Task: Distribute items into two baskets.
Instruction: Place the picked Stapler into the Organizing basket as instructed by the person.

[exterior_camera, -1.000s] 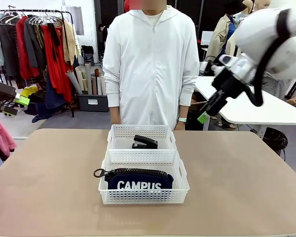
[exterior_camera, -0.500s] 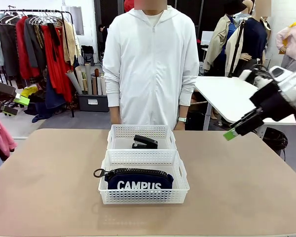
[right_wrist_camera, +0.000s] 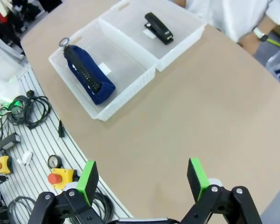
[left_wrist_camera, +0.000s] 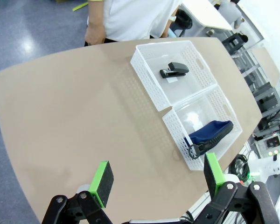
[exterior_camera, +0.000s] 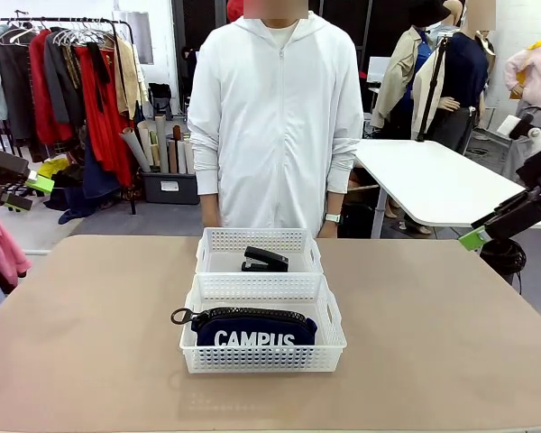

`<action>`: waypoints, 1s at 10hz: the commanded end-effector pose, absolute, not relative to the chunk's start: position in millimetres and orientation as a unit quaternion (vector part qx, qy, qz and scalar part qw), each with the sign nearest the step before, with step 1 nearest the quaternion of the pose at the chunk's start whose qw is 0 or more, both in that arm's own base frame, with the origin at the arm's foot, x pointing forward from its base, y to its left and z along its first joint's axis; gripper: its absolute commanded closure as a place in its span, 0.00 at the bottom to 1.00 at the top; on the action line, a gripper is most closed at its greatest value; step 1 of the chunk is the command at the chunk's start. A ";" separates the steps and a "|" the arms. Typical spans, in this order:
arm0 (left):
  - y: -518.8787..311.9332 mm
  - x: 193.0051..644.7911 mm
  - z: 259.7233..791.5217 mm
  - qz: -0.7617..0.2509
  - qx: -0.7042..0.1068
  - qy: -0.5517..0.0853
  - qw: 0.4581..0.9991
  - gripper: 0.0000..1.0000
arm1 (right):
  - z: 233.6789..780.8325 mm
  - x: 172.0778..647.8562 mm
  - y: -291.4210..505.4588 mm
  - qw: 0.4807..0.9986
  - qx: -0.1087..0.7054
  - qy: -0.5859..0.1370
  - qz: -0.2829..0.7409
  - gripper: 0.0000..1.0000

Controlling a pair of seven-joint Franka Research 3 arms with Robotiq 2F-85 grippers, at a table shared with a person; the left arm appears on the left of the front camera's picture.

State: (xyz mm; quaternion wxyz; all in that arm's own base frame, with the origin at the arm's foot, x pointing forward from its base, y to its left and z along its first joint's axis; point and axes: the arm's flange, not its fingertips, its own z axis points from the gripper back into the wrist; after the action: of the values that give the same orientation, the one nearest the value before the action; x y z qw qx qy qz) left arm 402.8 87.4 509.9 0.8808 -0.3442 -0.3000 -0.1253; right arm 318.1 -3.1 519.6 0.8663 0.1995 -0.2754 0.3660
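Observation:
Two white lattice baskets stand end to end at the table's middle. The near basket point(exterior_camera: 261, 358) holds a navy pouch point(exterior_camera: 255, 328) lettered "CAMPUS". In the far basket point(exterior_camera: 257, 240) lies a black stapler point(exterior_camera: 265, 261). My left gripper point(exterior_camera: 29, 194) hangs open off the table's far left edge, high above the tabletop. My right gripper point(exterior_camera: 483, 233) is open at the far right, beyond the table's edge. In the left wrist view the left gripper point(left_wrist_camera: 157, 177) stands open, well away from the stapler point(left_wrist_camera: 175, 70) and pouch point(left_wrist_camera: 210, 133). In the right wrist view the open right gripper point(right_wrist_camera: 142, 179) has nothing between its fingers, far from the pouch point(right_wrist_camera: 88, 74) and stapler point(right_wrist_camera: 158, 28).
A person in a white jacket point(exterior_camera: 279, 117) stands at the far side behind the baskets, arms down. The tan table point(exterior_camera: 433, 343) is bare either side of the baskets. A white table point(exterior_camera: 433, 185) stands back right and a clothes rack point(exterior_camera: 72, 90) back left.
My right arm has swung from above the table's far right out to the right, past the table's edge. The left arm, baskets and items have not moved.

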 end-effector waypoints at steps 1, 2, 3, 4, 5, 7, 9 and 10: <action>87.3 402.9 510.7 -0.124 -0.353 -0.308 0.875 0.00 | 519.0 321.7 9.1 0.870 0.189 -0.275 0.364 0.00; 87.3 402.9 510.7 -0.124 -0.353 -0.308 0.875 0.00 | 519.0 321.7 9.1 0.870 0.189 -0.275 0.364 0.00; 87.3 402.9 510.7 -0.124 -0.353 -0.308 0.875 0.00 | 519.0 321.7 9.1 0.870 0.189 -0.275 0.364 0.00; 87.3 402.9 510.7 -0.124 -0.353 -0.308 0.875 0.00 | 519.0 321.7 9.1 0.870 0.189 -0.275 0.364 0.00; 87.3 402.9 510.7 -0.124 -0.353 -0.308 0.875 0.00 | 519.9 320.4 5.6 0.863 0.198 -0.277 0.374 0.00; 87.3 402.9 510.7 -0.124 -0.353 -0.308 0.875 0.00 | 540.1 341.1 -32.6 0.855 0.242 -0.313 0.335 0.00; 87.3 402.9 510.7 -0.124 -0.353 -0.308 0.875 0.00 | 548.1 345.4 -66.8 0.849 0.280 -0.348 0.280 0.00; 87.3 402.9 510.7 -0.124 -0.353 -0.308 0.875 0.00 | 550.2 347.1 -78.7 0.845 0.295 -0.356 0.269 0.00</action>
State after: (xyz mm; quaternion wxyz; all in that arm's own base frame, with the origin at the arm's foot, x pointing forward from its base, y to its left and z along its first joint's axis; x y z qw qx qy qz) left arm 402.8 87.5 509.9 0.8809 -0.3441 -0.3000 -0.1252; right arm 340.0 -76.1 548.7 0.8569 0.2674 -0.3440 0.2755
